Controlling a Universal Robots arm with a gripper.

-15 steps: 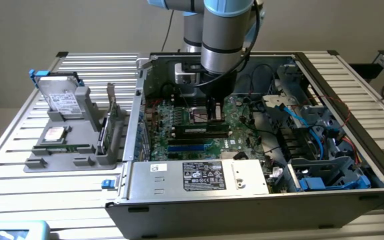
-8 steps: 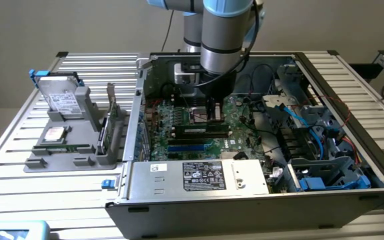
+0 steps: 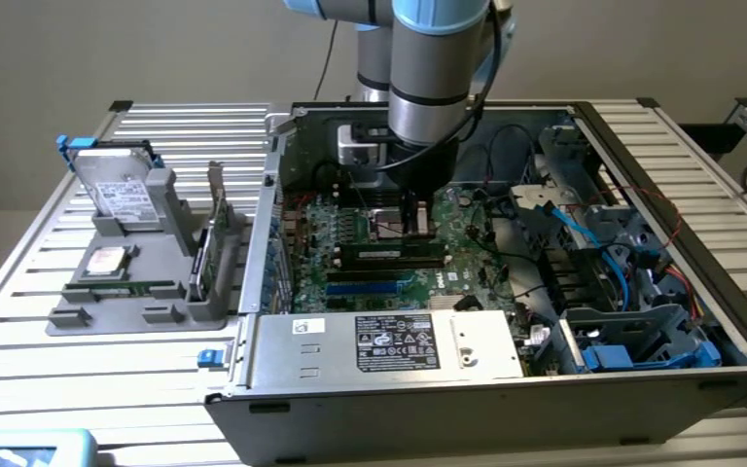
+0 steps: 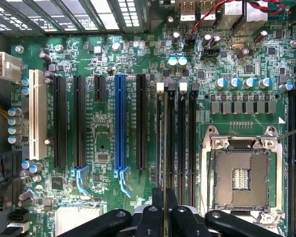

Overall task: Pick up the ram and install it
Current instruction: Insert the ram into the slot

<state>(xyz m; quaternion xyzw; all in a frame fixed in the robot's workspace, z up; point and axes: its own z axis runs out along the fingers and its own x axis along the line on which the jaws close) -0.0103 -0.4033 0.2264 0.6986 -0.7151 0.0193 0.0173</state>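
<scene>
My jaws pinch the ram (image 4: 163,148), held edge-on over the black memory slots (image 4: 181,143) on the motherboard (image 4: 103,143) inside the case (image 3: 478,418).

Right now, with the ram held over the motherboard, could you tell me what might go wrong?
The ram, gripped edge-on by the fingers, hangs over closely packed memory slots: a slight offset could seat it in the wrong slot. The open CPU socket lies right beside them; a slip could damage it.
</scene>
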